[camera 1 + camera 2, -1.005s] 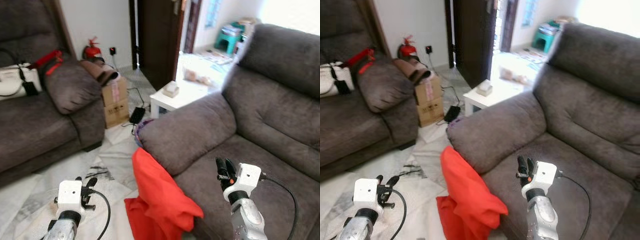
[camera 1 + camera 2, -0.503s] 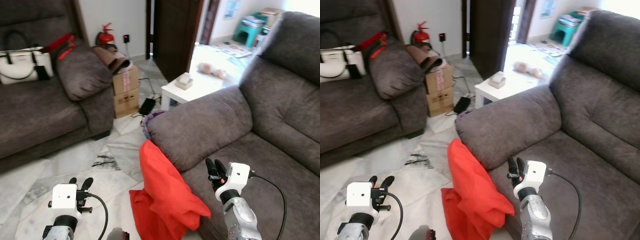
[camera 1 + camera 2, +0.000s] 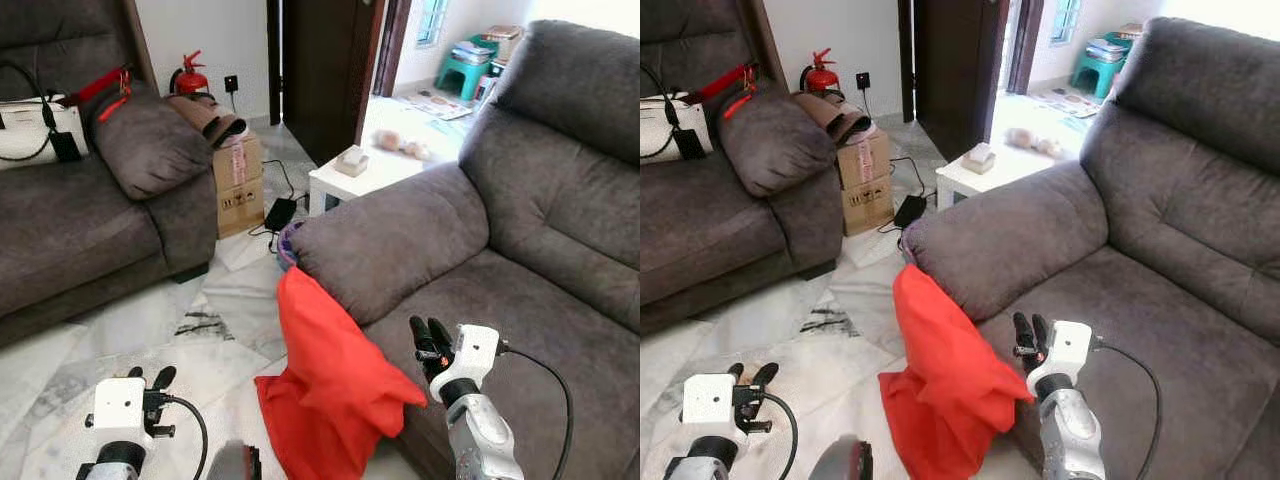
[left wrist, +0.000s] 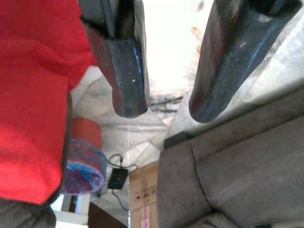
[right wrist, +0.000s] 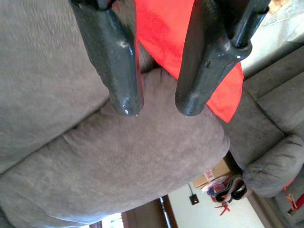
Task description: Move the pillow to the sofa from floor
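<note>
The red pillow point(image 3: 335, 380) stands on the marble floor, leaning against the front of the grey sofa point(image 3: 520, 290) below its armrest point(image 3: 385, 245). My right gripper point(image 3: 428, 332) hovers open over the sofa seat, just right of the pillow's upper corner, with nothing between its fingers. In the right wrist view its fingers point(image 5: 118, 61) frame the armrest and the pillow point(image 5: 164, 28) beyond. My left gripper point(image 3: 150, 380) hangs open low over the floor, left of the pillow. The pillow point(image 4: 33, 95) lies beside it in the left wrist view.
A second grey sofa point(image 3: 80, 220) at the left carries a white bag point(image 3: 30, 115) and a red strap. A cardboard box point(image 3: 238, 185), a fire extinguisher point(image 3: 190, 78), a black charger with cable point(image 3: 278, 212) and a white low table point(image 3: 350, 175) stand behind. Open floor lies between the sofas.
The whole picture has shifted, so the camera moved. The pillow still leans on the sofa front. My left gripper sits lower in the picture; both grippers stay open.
</note>
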You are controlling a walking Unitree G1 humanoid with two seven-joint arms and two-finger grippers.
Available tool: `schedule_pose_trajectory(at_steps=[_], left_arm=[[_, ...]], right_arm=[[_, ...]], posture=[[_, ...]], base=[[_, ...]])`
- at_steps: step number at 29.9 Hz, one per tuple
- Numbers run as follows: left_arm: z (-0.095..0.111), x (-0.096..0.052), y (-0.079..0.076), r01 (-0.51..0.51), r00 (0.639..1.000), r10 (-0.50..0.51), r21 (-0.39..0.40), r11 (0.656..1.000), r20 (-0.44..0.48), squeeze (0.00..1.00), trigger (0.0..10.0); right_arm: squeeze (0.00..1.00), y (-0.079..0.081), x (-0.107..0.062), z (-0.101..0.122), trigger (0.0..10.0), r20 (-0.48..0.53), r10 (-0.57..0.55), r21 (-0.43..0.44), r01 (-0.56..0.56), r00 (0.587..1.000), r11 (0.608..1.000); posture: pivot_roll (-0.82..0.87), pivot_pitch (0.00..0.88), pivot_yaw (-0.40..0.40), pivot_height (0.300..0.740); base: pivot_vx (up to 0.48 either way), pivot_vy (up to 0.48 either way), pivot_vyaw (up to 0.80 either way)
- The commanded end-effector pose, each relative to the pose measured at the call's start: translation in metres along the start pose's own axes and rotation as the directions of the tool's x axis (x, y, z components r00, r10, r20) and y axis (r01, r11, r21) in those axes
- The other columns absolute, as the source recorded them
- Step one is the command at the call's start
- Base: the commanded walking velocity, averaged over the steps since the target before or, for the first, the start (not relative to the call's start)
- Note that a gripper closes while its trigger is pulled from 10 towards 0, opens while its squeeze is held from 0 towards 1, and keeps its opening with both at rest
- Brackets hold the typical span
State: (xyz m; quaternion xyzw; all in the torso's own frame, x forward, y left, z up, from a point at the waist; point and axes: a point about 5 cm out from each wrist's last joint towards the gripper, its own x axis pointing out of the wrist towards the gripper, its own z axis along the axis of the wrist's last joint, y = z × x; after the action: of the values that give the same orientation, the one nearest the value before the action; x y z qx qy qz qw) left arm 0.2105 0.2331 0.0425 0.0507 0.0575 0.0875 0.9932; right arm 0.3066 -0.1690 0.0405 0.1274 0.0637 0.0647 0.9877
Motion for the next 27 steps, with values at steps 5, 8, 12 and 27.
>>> schedule_pose_trajectory(at_steps=[5, 8, 12, 27], left_arm=[[-0.0049, -0.0009, 0.0033, -0.025, 0.999, 0.025, 0.022, 0.999, -0.033, 0.0, 10.0], [-0.0036, -0.0005, 0.0014, -0.008, 1.0, 0.008, 0.01, 1.0, -0.03, 0.0, 10.0], [-0.0035, -0.0012, 0.001, -0.003, 0.999, 0.003, 0.004, 1.0, -0.032, 0.0, 10.0], [-0.002, 0.0004, -0.0017, 0.028, 0.999, -0.028, 0.001, 1.0, -0.035, 0.0, 10.0]], right_arm=[[0.0, -0.0013, -0.0014, -0.0034, 10.0, -0.023, -0.005, 0.004, 0.005, 1.0, 1.0], [0.0, -0.0005, -0.0022, -0.0072, 10.0, -0.04, -0.005, 0.016, 0.005, 0.999, 1.0], [0.0, 0.0007, -0.0018, -0.0069, 10.0, -0.037, -0.002, 0.018, 0.003, 0.999, 1.0], [0.0, 0.0008, -0.0034, -0.007, 10.0, -0.026, 0.001, 0.014, 0.0, 1.0, 1.0]], posture=[[0.15, 0.108, -0.028, 0.61], [0.15, 0.11, -0.027, 0.61], [0.15, 0.111, -0.023, 0.61], [0.15, 0.116, -0.017, 0.61]], base=[[0.0, 0.0, 0.0], [0.0, 0.0, 0.0], [0.0, 0.0, 0.0], [0.119, 0.0, 0.26]])
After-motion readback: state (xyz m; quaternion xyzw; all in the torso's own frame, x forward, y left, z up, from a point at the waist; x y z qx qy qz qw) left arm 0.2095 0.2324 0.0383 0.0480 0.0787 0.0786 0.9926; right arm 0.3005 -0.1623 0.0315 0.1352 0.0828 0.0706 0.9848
